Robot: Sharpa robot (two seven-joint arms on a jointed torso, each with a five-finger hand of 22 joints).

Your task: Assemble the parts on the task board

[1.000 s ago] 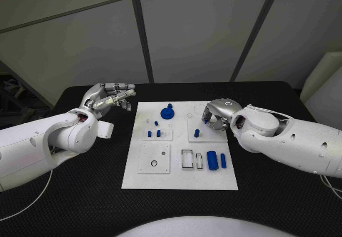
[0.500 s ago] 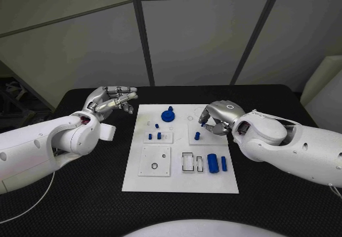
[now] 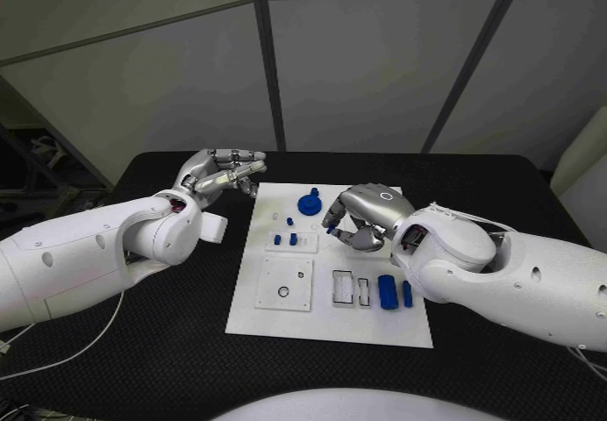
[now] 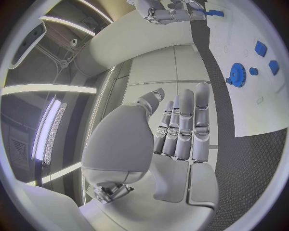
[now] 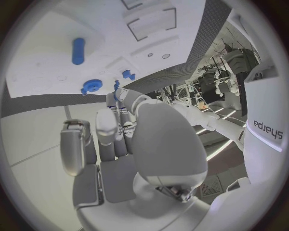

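Observation:
The white task board lies in the middle of the black table. On it are a blue gear, a pair of small blue pegs and two blue cylinders near the right side. My right hand hovers over the board's upper middle and pinches a small blue peg in its fingertips. That peg also shows in the right wrist view, and the peg sticks out beside the right hand in the left wrist view. My left hand hangs off the board's far left corner, fingers straight and together, holding nothing.
A square inset with a ring-shaped hole and a rectangular slot sit in the board's near half. Bare black table surrounds the board on every side. Grey wall panels stand behind the table's far edge.
The camera has shifted. My right hand has moved left across the board, from the right-hand plate toward the middle, taking the small blue peg with it. The left hand stays put.

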